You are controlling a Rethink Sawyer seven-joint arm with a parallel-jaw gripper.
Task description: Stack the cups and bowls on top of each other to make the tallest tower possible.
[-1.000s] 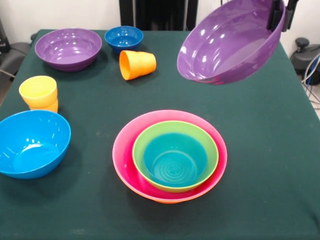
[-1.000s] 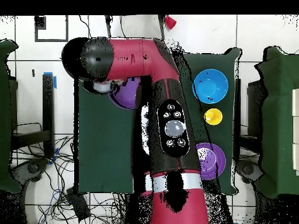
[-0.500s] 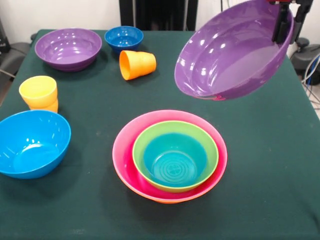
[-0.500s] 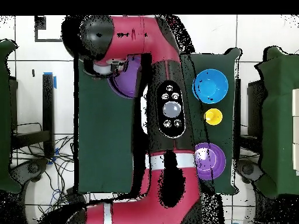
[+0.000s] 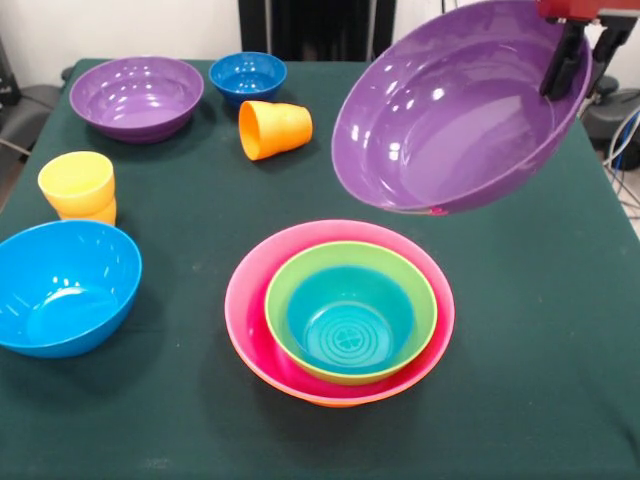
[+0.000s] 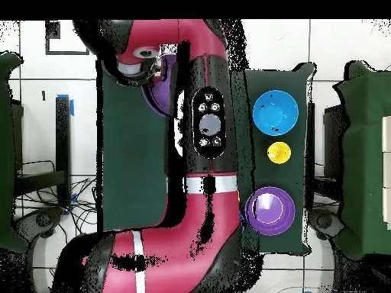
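1. The gripper, at the upper right of the front view, is clamped on the rim of a big purple bowl. The bowl hangs tilted in the air, above and to the right of the tower in the middle.
2. The bowl is held only by its edge, so it may slip or swing. If it drops tilted, it could hit the green bowl and land crooked.
3. The front view shows the orange cup lying on its side. In the overhead view the arm hides the tower, and I think the cup too
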